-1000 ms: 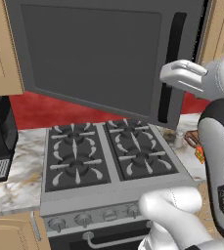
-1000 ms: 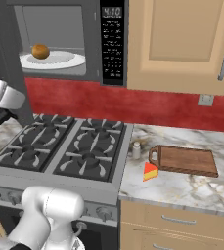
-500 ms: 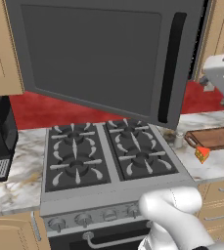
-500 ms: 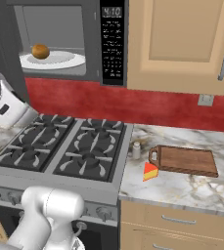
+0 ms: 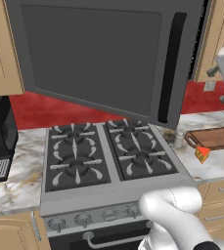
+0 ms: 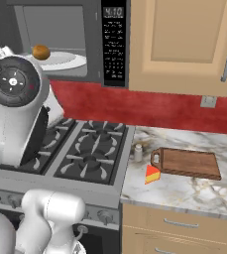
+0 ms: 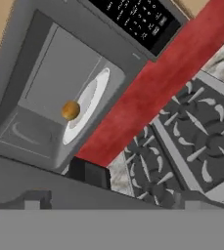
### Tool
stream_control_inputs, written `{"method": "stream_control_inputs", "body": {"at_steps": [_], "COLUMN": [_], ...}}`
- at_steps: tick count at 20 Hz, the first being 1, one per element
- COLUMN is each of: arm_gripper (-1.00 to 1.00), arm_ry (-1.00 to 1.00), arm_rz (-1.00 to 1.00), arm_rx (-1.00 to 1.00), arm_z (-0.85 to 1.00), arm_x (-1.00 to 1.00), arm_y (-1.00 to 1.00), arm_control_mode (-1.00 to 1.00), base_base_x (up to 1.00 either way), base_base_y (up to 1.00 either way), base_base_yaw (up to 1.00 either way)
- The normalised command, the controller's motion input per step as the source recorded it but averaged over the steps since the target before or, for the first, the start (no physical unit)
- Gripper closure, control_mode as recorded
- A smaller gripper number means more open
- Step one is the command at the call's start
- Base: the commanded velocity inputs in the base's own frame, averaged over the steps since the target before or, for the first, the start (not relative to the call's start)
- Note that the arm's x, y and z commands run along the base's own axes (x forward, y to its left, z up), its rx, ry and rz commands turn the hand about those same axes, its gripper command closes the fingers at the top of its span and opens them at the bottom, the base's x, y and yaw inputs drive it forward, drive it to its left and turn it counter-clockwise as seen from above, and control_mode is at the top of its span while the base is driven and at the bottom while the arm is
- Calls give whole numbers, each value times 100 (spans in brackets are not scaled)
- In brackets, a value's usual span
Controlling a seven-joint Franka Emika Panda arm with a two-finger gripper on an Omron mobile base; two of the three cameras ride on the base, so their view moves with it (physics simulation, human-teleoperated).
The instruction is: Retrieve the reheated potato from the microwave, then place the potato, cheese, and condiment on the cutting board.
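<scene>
I see microwave (image 6: 70, 44) door swung wide, so potato (image 7: 70, 110) on white plate (image 7: 91, 100) is reachable, at 10 o'clock in hand view. Gripper jaws spread wide, empty. Cheese (image 6: 152, 174), condiment (image 6: 138, 153) wait beside cutting board (image 6: 189, 163).

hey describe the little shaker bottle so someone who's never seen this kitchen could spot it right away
Start at the stove and move to the marble counter beside it. Right at the stove's edge, near the looped handle of the wooden cutting board, stands the shaker. It is the pale grey upright cylinder with a rounded cap, unlike the yellow-orange cheese wedge nearby.
</scene>
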Motion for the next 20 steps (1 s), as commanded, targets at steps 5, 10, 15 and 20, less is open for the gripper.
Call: {"method": "stream_control_inputs", "body": {"at_steps": [5, 10, 15, 20], "arm_gripper": [-100, -100, -100, -100], "arm_ry": [5, 19, 15, 10], "arm_rz": [5, 8, 14, 13], "arm_rx": [32, 28, 4, 0], "arm_z": [-23, -5, 2, 5], "arm_x": [73, 57, 29, 24], "arm_y": [0, 7, 19, 33], "arm_control_mode": [-100, -100, -100, -100], "base_base_x": [0, 0, 0, 0], "base_base_y": [0, 0, 0, 0], "base_base_yaw": [0, 0, 0, 0]}}
